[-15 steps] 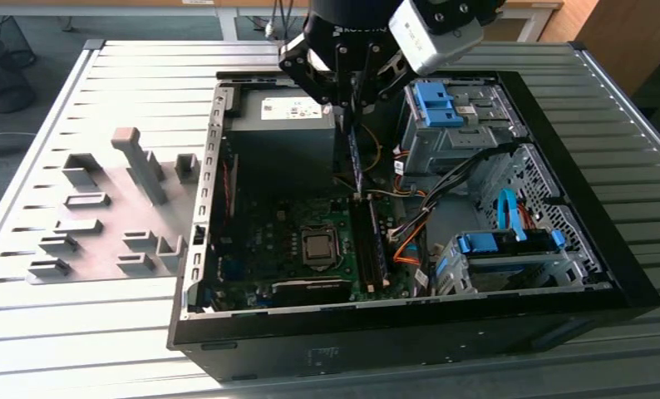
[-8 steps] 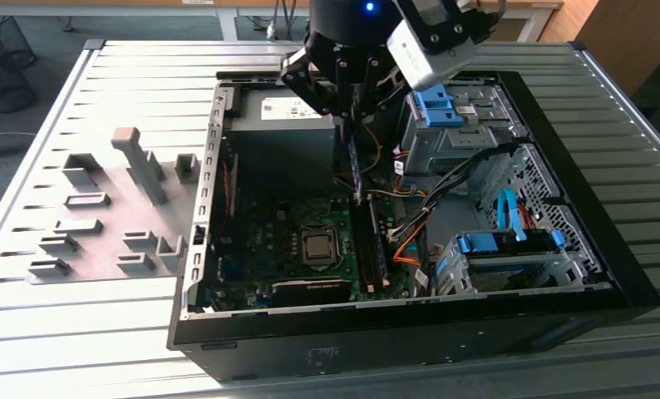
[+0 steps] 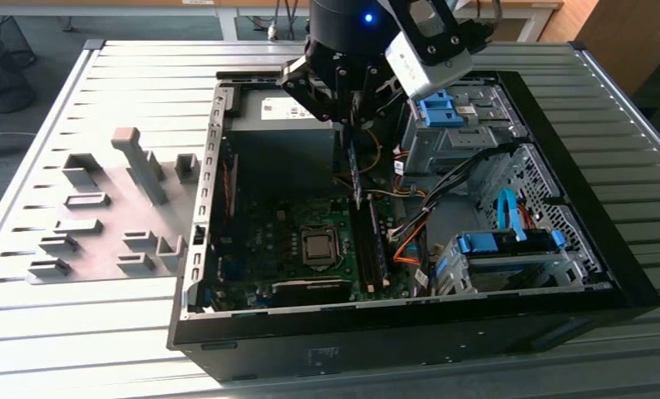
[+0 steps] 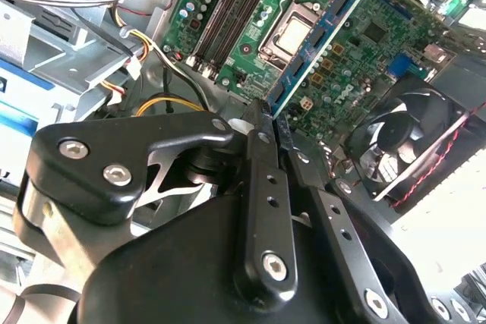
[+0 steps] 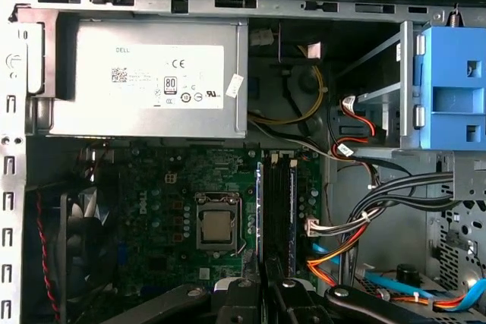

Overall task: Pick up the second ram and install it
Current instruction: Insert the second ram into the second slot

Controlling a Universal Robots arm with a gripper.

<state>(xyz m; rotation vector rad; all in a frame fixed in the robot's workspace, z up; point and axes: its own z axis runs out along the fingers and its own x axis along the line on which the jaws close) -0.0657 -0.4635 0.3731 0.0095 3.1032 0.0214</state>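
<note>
Gripper [image 4: 272, 123] jaws clamping second ram [image 4: 319, 43] edgewise

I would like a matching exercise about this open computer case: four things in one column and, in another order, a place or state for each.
Things:
1. thin blue memory stick
2. black gripper
3. square silver processor socket
4. grey plastic fixture blocks

Places or states:
A. on the slatted table, outside the case, at the exterior view's left
B. held on edge above the motherboard
C. on the green motherboard, beside the memory slots
D. shut on the stick, over the open case

Pairs: 1-B, 2-D, 3-C, 4-A
</note>
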